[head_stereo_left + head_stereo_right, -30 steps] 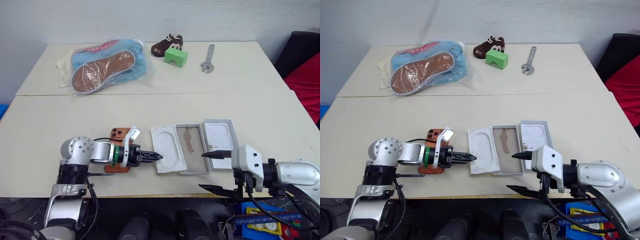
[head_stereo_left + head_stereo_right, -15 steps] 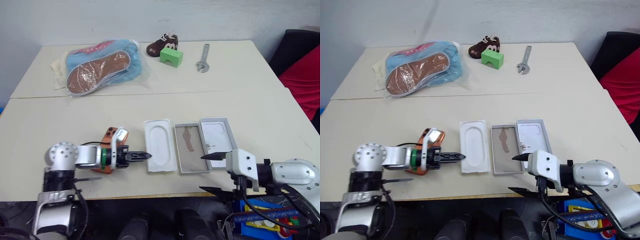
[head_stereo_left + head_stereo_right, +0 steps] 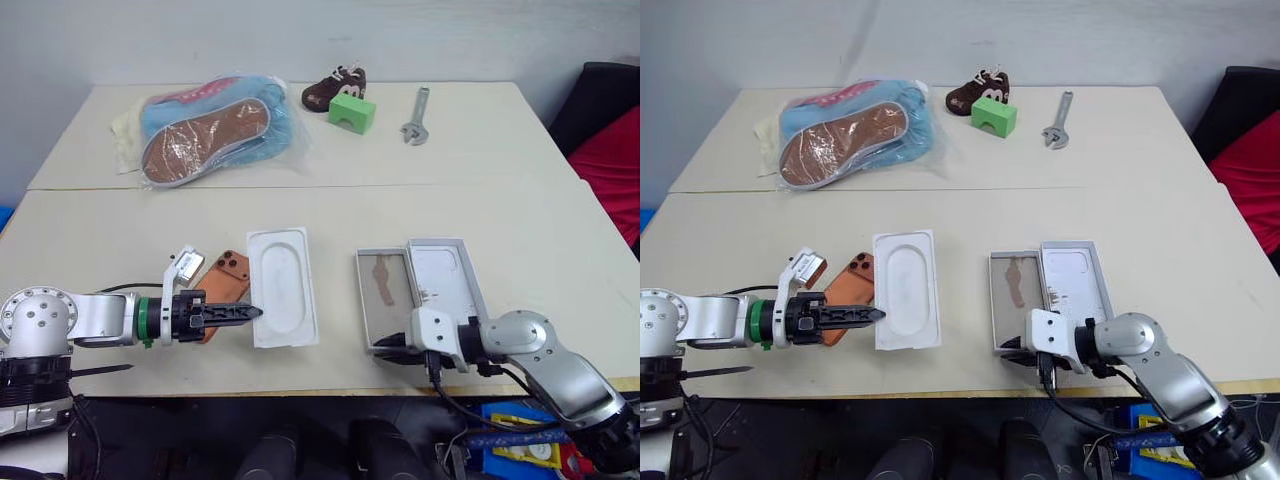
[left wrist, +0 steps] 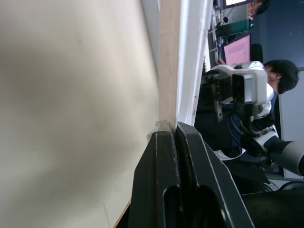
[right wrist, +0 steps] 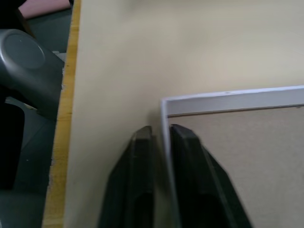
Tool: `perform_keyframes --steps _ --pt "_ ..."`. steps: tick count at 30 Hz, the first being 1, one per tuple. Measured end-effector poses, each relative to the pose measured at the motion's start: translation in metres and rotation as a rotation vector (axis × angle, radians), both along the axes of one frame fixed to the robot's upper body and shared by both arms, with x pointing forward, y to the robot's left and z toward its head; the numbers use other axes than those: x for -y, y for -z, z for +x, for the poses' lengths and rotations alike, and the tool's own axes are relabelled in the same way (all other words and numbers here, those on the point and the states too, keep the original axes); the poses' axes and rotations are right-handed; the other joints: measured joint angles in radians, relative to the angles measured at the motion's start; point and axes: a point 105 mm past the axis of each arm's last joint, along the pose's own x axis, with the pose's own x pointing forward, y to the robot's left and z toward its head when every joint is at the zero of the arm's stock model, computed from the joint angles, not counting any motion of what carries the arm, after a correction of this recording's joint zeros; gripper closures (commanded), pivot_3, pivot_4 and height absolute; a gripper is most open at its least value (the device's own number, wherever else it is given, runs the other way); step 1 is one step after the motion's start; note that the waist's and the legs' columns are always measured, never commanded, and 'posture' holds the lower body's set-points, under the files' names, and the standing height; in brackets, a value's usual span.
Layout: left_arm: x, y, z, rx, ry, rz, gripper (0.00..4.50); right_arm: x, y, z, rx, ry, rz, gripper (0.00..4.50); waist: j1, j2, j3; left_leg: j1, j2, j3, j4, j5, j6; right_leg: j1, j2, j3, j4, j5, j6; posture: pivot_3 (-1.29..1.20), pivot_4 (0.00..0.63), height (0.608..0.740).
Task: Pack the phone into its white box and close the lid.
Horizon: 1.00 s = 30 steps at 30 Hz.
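the left gripper (image 3: 250,312) is closed on the near left edge of the white insert (image 3: 281,285), which it holds up off the table (image 3: 120,230) well apart from the white box (image 3: 383,298). the phone (image 3: 224,278) lies back up just left of the insert, partly behind the gripper's wrist, its camera corner pointing away from the robot. the right gripper (image 3: 387,347) is closing on the near wall of the white box, one finger (image 5: 137,180) outside and one inside the thin rim, close to the table's front edge. the box sits open side up, its grey-beige floor with a brown mark showing. the lid (image 3: 444,276) lies touching the box's right side, white inside up. at the far side of the table are a bagged pair of shoes (image 3: 208,125), a small brown shoe (image 3: 333,88), a green block (image 3: 352,112) and a wrench (image 3: 416,117).
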Motion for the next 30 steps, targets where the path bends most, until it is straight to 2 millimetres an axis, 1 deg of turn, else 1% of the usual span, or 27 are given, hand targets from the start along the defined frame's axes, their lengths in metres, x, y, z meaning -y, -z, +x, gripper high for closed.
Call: perform_keyframes --steps 2,7,9,11,13,15,17,18,20,22,23,25,26,28,30 --pt "0.004 -0.002 0.0 0.008 0.004 -0.019 4.5 -0.007 -0.003 0.0 0.003 -0.023 0.021 4.46 -0.005 0.0 0.0 0.0 0.0 0.0 0.0 0.0 0.0 0.0 0.0 0.0 0.0 0.0 0.0 0.0 0.15 0.74" --pt "0.016 -0.005 0.002 0.014 0.016 -0.049 4.5 -0.03 -0.011 0.003 0.035 -0.074 0.073 4.46 -0.005 0.0 0.0 0.0 0.001 0.0 0.001 0.0 0.0 0.0 0.0 0.0 0.001 0.0 0.0 0.0 0.15 0.74" --pt "0.022 -0.005 0.002 0.014 0.026 -0.056 4.5 -0.037 -0.009 0.004 0.044 -0.084 0.072 4.46 -0.003 0.0 0.0 0.0 0.001 0.0 0.0 0.0 0.0 0.0 0.0 0.0 0.001 0.0 0.0 0.0 0.15 0.74" --pt "0.028 -0.005 0.003 0.011 0.033 -0.059 4.5 -0.037 -0.006 0.008 0.042 -0.055 0.067 4.46 -0.001 0.0 0.0 0.0 0.0 0.0 0.001 0.0 0.0 0.0 0.0 0.0 0.001 0.0 0.0 0.0 0.15 0.74" --pt "0.035 -0.004 0.005 0.004 0.043 -0.057 4.5 -0.036 -0.002 0.012 0.032 -0.021 0.056 4.05 0.002 0.0 0.0 0.0 0.0 0.0 0.001 0.0 0.0 0.0 0.0 0.0 0.001 0.0 0.0 0.0 0.15 0.74" --pt "0.042 -0.003 0.006 -0.001 0.045 -0.063 4.5 -0.036 -0.001 0.013 0.014 0.007 0.055 3.53 0.0 -0.001 -0.001 0.0 0.0 0.0 0.001 0.0 0.0 0.0 0.0 0.0 0.001 0.0 0.0 0.0 0.15 0.74" --pt "0.05 -0.001 0.01 -0.006 0.03 -0.06 4.5 -0.036 -0.001 0.011 -0.009 0.03 0.063 2.77 0.001 -0.001 0.0 0.0 0.0 0.0 0.001 0.0 0.0 0.0 0.0 0.0 0.001 0.0 0.0 0.0 0.15 0.74" --pt "0.055 0.001 0.012 -0.014 0.023 -0.059 4.5 -0.036 -0.001 0.008 -0.03 0.043 0.076 2.42 0.001 -0.001 0.0 0.0 0.0 0.0 0.001 0.0 0.0 0.0 0.0 0.0 0.001 0.0 0.0 0.0 0.15 0.74" --pt "0.059 0.005 0.012 -0.031 0.018 -0.048 4.5 -0.036 -0.001 0.0 -0.061 0.047 0.09 1.71 0.001 -0.001 0.0 0.0 0.0 0.0 0.001 0.0 0.0 0.0 0.0 0.0 0.001 0.0 0.0 0.0 0.15 0.74" --pt "0.063 0.007 0.011 -0.041 0.023 -0.046 4.5 -0.03 -0.006 -0.006 -0.075 0.059 0.095 1.08 0.0 -0.001 0.0 0.0 0.0 0.0 0.001 0.0 0.0 0.0 0.0 0.0 0.001 0.0 0.0 0.0 0.15 0.74" --pt "0.067 0.007 0.011 -0.044 0.036 -0.039 4.5 -0.022 -0.013 -0.01 -0.074 0.079 0.096 0.7 0.002 0.0 0.0 0.0 0.0 0.0 0.001 0.0 0.0 0.0 0.0 0.0 0.001 0.0 0.0 0.0 0.15 0.74" --pt "0.073 0.009 0.011 -0.049 0.056 -0.038 4.5 -0.009 -0.026 -0.016 -0.057 0.106 0.091 0.1 0.004 0.0 0.0 0.0 0.0 0.0 0.001 0.0 0.0 0.0 0.0 0.0 0.0 0.0 0.0 0.0 0.15 0.74" --pt "0.079 0.009 0.011 -0.051 0.077 -0.034 4.5 0.002 -0.037 -0.021 -0.05 0.135 0.098 0.04 0.011 -0.001 0.0 -0.001 0.0 -0.001 0.001 0.0 0.0 0.001 0.0 0.0 0.0 0.0 0.0 0.0 0.15 0.74" --pt "0.085 0.01 0.014 -0.054 0.09 -0.033 4.5 0.019 -0.052 -0.027 -0.041 0.177 0.099 0.04 0.013 -0.001 -0.001 -0.001 -0.001 -0.001 0.001 0.0 0.0 0.001 0.0 0.0 -0.001 0.0 0.0 0.0 0.15 0.74" --pt "0.092 0.01 0.019 -0.048 0.099 -0.024 4.5 0.035 -0.063 -0.031 -0.031 0.229 0.099 0.04 0.018 -0.002 -0.001 0.0 -0.001 0.0 0.001 0.0 0.0 0.001 0.0 0.0 -0.001 0.0 0.0 0.0 0.15 0.74"
